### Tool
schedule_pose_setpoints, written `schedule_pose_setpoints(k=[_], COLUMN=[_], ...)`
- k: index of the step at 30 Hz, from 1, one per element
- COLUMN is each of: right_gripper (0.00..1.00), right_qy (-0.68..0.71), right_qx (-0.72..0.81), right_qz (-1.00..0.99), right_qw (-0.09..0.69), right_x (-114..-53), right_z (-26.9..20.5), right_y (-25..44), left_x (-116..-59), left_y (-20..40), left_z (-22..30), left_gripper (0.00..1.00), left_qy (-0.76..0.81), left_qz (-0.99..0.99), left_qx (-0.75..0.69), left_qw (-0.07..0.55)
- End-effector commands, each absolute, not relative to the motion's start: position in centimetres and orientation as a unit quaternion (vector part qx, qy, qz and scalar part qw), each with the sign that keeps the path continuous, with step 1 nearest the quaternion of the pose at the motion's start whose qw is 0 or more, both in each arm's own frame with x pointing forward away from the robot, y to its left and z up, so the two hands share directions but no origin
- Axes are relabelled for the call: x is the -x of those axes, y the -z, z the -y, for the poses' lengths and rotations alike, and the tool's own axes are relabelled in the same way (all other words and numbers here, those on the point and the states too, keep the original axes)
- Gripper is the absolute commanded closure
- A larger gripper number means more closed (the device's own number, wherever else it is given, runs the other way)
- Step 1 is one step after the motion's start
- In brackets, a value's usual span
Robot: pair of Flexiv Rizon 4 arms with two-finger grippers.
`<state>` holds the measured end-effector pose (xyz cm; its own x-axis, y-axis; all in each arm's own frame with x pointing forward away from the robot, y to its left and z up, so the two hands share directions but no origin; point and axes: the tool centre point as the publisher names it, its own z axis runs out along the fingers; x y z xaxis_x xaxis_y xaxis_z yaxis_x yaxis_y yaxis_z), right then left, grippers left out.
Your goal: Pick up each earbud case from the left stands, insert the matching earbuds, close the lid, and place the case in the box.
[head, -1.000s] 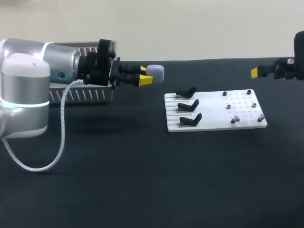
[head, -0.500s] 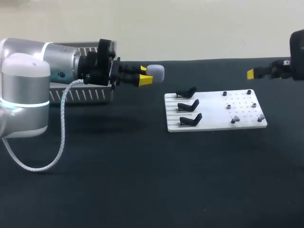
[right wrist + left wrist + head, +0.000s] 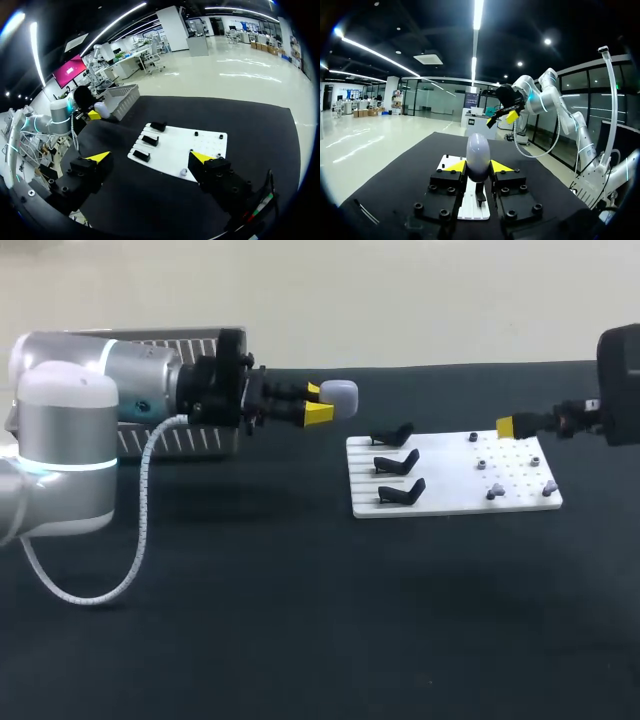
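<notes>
My left gripper (image 3: pixel 325 406) is shut on a pale lavender earbud case (image 3: pixel 339 395), held in the air to the left of the white board (image 3: pixel 450 502). In the left wrist view the case (image 3: pixel 477 154) stands upright between the yellow tips. Three black stands (image 3: pixel 398 462) on the board's left half are bare. Two small earbuds (image 3: pixel 493 492) sit on its right half. My right gripper (image 3: pixel 510 426) hovers above the board's right end. Its fingers (image 3: pixel 99 157) are spread wide with nothing between them, and the board (image 3: pixel 210 142) lies below.
A grey slatted box (image 3: pixel 190 440) stands at the back left, partly hidden behind my left arm. It also shows as a box (image 3: pixel 122 99) beyond the board in the right wrist view. A white cable (image 3: pixel 140 530) loops down from the left arm.
My left gripper has shifted a little to the right with the case in it. My right gripper has moved left, over the board's right end.
</notes>
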<state>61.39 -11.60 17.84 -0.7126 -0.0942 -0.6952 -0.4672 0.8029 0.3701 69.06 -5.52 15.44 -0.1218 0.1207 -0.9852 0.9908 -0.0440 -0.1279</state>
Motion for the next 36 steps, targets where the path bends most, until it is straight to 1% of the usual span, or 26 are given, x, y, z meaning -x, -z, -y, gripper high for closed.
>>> schedule_pose_setpoints(k=[1, 18, 36], right_gripper=[0.0, 0.0, 0.0], right_qy=[-0.223, -0.223, -0.215], right_qx=[0.139, 0.151, 0.167], right_qz=[-0.898, -0.902, -0.903], right_qw=[0.354, 0.337, 0.331], right_x=[-59.4, -59.6, -60.8], right_z=[10.7, 7.0, 4.8], right_y=[-18.3, -17.8, -18.5], left_x=[-68.6, -67.1, -66.5], left_y=[-15.3, -15.1, -14.3], left_z=[5.7, 5.8, 7.8], left_gripper=[1.0, 1.0, 1.0], left_qy=[0.513, 0.49, 0.49], left_qz=[-0.543, -0.546, -0.531], left_qx=[-0.506, -0.514, -0.528], left_qw=[0.431, 0.444, 0.446])
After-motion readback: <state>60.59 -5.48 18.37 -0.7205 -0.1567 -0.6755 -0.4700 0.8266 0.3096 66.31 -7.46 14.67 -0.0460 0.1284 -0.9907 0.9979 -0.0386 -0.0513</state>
